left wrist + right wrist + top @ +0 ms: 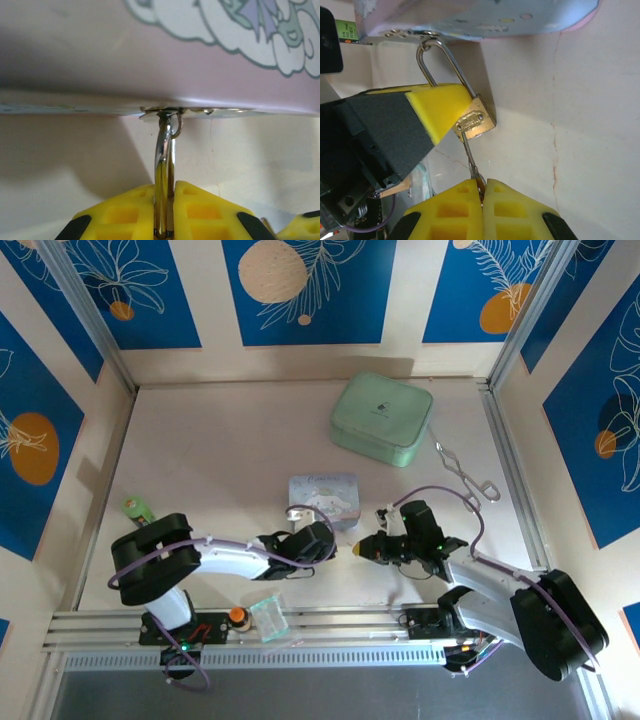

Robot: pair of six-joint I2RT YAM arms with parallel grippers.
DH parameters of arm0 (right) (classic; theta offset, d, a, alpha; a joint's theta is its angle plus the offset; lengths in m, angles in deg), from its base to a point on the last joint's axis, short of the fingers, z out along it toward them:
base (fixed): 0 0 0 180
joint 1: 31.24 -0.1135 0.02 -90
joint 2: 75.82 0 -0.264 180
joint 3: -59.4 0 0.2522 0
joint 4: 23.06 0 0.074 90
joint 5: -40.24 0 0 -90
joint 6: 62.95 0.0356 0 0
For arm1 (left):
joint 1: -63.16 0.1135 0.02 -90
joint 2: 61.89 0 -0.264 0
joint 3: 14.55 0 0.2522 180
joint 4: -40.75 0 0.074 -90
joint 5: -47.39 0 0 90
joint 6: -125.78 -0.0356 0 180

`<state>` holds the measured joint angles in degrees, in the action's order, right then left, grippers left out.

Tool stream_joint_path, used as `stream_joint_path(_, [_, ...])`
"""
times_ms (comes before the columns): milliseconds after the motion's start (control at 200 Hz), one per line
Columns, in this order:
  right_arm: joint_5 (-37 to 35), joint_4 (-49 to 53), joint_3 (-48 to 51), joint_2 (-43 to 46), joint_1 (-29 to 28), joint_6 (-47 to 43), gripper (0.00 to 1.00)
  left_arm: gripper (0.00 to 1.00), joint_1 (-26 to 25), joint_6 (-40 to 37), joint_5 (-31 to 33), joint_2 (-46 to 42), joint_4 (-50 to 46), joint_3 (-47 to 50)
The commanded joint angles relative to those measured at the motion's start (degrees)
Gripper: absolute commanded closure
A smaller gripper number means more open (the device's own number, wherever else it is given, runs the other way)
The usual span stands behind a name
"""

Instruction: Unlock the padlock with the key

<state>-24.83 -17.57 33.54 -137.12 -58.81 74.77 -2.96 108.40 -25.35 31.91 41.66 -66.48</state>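
The padlock has a small brass body and a thin silver shackle hooked through the hasp of the pastel cartoon tin. My left gripper is shut on the padlock, and its yellow finger lies against the brass body in the right wrist view. The shackle rises between the left pads up to the tin's edge. My right gripper is shut on the bow of the thin silver key, whose tip sits at the keyhole in the padlock's bottom face. Both grippers meet just in front of the tin.
A mint green tin stands at the back right, with long silver tongs beside it. A small green object lies at the left. A clear plastic container and an orange knob sit on the front rail.
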Motion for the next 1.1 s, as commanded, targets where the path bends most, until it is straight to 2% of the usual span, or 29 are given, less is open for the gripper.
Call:
stream_joint_path(0, [6.0,-6.2,1.9,-2.4,0.7,4.4,1.0,1.0,0.2,5.3,2.1,-0.8,3.7,2.7])
stream_joint_path(345, [15.8,-13.3,1.5,-9.7,3.4,7.5,1.0,1.0,1.4,14.1,0.7,-0.4,16.3,8.2])
stream_joint_path(655, [17.5,-14.4,0.1,-13.9,4.1,8.4,1.0,1.0,1.7,18.8,-0.3,0.8,22.9,10.2])
stream_joint_path(1091, [19.9,-17.9,-0.8,-18.8,5.7,8.0,1.0,1.0,1.7,20.5,-0.6,1.3,24.3,10.0])
